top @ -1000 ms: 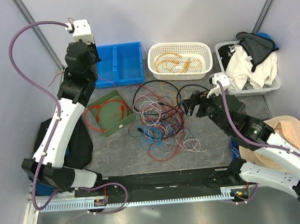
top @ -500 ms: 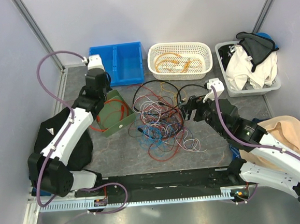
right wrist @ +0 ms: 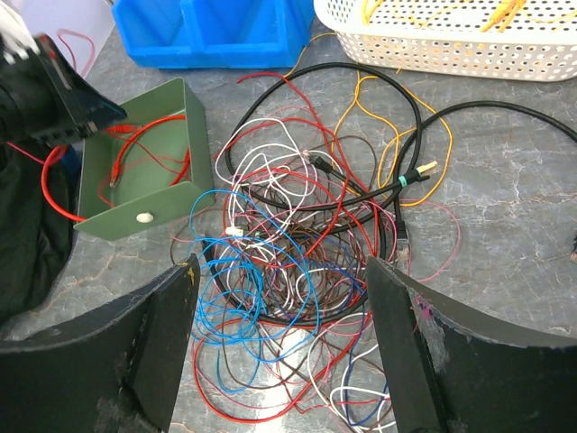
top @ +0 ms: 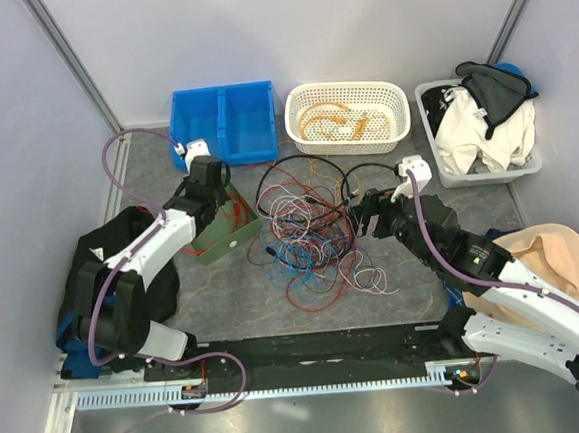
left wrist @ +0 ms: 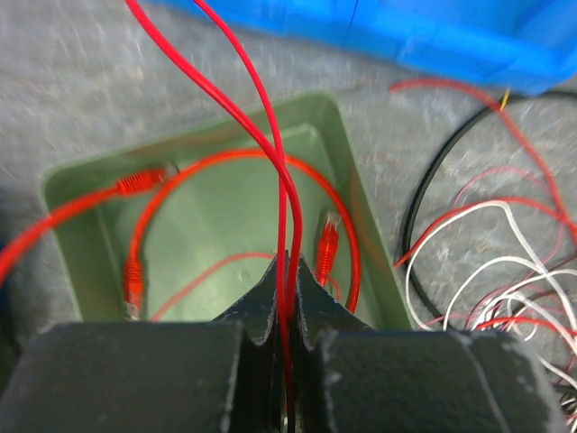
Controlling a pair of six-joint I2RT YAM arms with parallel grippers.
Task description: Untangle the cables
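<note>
Grey table (top: 225,292) | cables (top: 310,225) lay tangled mid-table between the arms | left gripper (left wrist: 287,298) pinched a red cable (left wrist: 270,153) over the tray (left wrist: 368,244) | right gripper (right wrist: 279,298) hung wide above the tangle | advice: lower the red cable well into the tray before letting go, so no loop spills over the rim.

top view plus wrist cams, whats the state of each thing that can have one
left gripper: shut on the red cable, at the green tray
right gripper: open, above the cable pile, holding nothing
cable pile: tangled, many colours knotted together
green tray: holds loops of red cable
white basket: holds orange and yellow cables
</note>
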